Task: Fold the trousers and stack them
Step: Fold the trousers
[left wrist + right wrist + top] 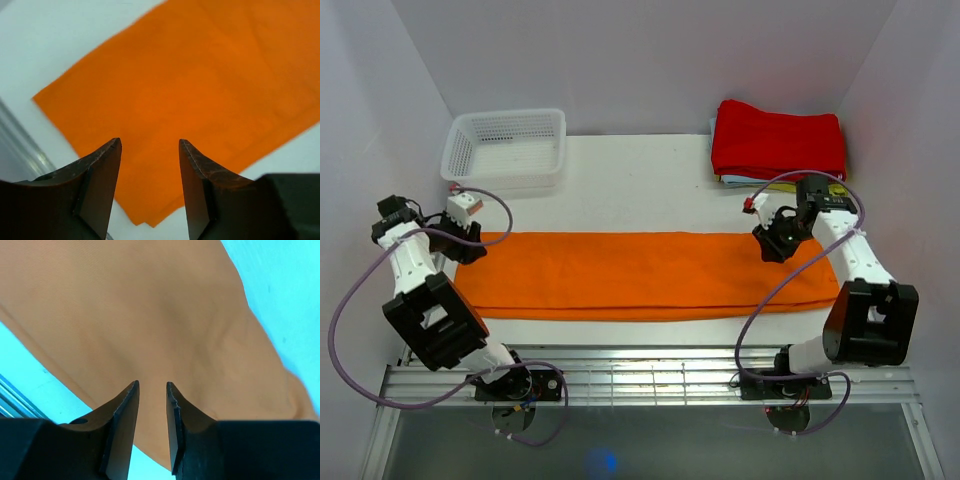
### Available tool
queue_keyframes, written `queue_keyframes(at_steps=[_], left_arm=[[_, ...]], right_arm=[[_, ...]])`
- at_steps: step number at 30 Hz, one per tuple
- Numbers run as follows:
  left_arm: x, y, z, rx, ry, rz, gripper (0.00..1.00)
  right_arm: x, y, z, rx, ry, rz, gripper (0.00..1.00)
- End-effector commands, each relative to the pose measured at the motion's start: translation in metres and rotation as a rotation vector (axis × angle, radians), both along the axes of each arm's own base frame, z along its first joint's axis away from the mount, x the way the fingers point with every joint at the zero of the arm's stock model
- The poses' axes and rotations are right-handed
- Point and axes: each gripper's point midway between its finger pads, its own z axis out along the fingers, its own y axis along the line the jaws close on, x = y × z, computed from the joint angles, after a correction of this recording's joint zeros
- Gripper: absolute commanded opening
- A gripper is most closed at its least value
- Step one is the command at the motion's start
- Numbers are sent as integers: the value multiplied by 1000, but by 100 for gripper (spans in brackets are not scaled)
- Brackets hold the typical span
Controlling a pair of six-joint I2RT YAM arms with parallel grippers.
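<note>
The trousers [645,272] are lying folded into one long strip, shorter folds and stacking apparently remaining, the left claw [150,141] gaping wide and the right claw [152,384] narrow, both empty.

One overhead, two close above trousers [640,275]

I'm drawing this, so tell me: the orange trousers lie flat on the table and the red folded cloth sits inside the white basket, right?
No. The red folded cloth sits outside the white basket, at the back right corner of the table; the basket is back left. The top view shows it. The orange trousers do lie flat.
</note>
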Motion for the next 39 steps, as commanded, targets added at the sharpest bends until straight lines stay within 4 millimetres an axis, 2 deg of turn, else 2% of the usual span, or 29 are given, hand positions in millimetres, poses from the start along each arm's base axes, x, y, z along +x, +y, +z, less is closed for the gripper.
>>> queue_keyframes(at_steps=[1,2,4,5,6,8,9,10,11,12,16,17,23,28,32,35,39], left_arm=[[-57,-72,-1,-41,-43,-387,60],[-70,-85,-11,-62,-26,-426,60],[-78,-110,-10,-43,-78,-530,60],[-87,-123,-17,-65,-73,-560,62],[-91,-141,-18,-75,-80,-625,63],[-100,-159,-26,-82,-82,-657,64],[-104,-172,-30,-80,-76,-705,65],[-106,-176,-35,-70,-62,-709,66],[-105,-180,-36,-54,-75,-710,66],[-113,-190,-45,-60,-51,-738,66],[-109,-195,-68,3,-23,-717,65],[-101,-194,-69,28,-50,-711,64],[-103,-220,-83,60,-41,-789,63],[-102,-229,-92,58,-14,-807,62],[-101,-238,-89,47,-28,-823,63],[-104,-240,-92,57,-36,-834,63],[-109,-241,-102,90,-13,-856,51]], right_arm=[[-21,40,21,16,-95,223,34],[-27,59,19,33,-104,280,34],[-36,79,19,49,-119,338,34],[-51,99,11,58,-88,395,34],[-54,110,8,61,-103,427,34],[-72,131,-4,42,-87,516,33],[-80,135,-15,39,-70,538,33],[-85,140,-22,29,-60,563,33],[-87,141,-27,20,-57,568,32],[-91,140,-37,5,-44,576,32],[-79,146,-54,-55,-119,592,31],[-78,149,-57,-58,-129,597,30],[-75,154,-68,-85,-163,599,29],[-80,158,-73,-83,-153,618,28],[-85,159,-66,-63,-154,633,34],[-88,157,-61,-65,-148,642,35],[-94,152,-56,-71,-144,659,34]])
